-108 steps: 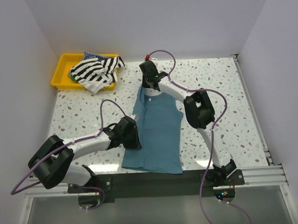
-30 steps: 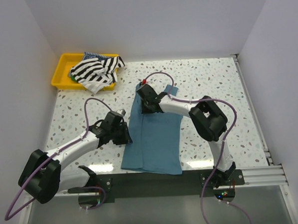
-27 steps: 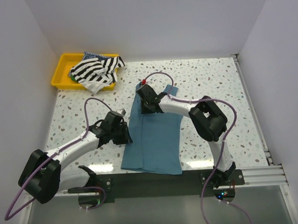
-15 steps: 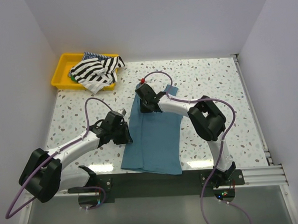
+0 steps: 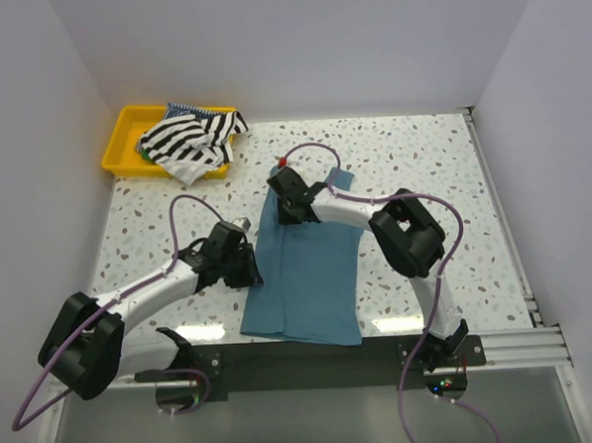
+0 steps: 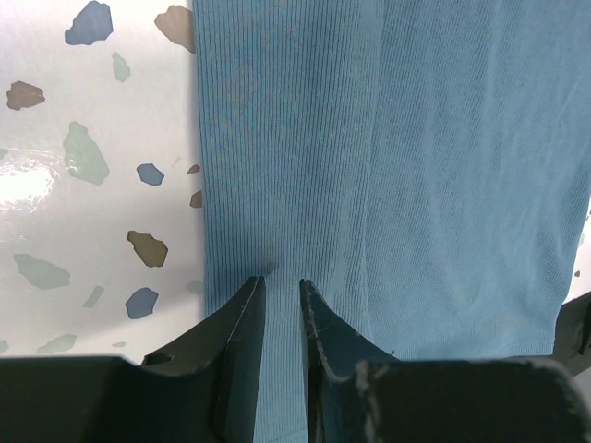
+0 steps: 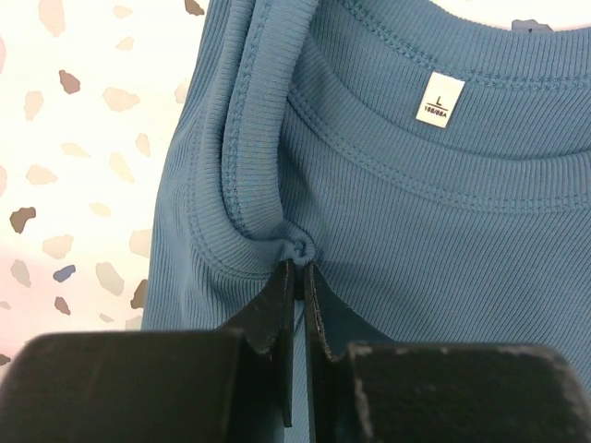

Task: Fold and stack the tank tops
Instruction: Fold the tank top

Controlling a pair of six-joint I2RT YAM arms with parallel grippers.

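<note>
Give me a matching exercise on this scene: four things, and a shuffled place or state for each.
1. teal-blue ribbed tank top
2. black-and-white striped tank top
3. yellow plastic tray
4. right gripper

A. heaped in the tray, spilling over its rim
B. far left corner of the speckled table
C. shut on cloth by the neckline
D. lying mid-table, reaching the near edge

Pairs: 1-D, 2-A, 3-B, 4-C.

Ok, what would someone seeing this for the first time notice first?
Probably the teal tank top lying lengthwise mid-table, the right end effector pinching a bunch of cloth beside its neckline. Next, the black-and-white striped top heaped in the yellow tray at the far left corner.
</note>
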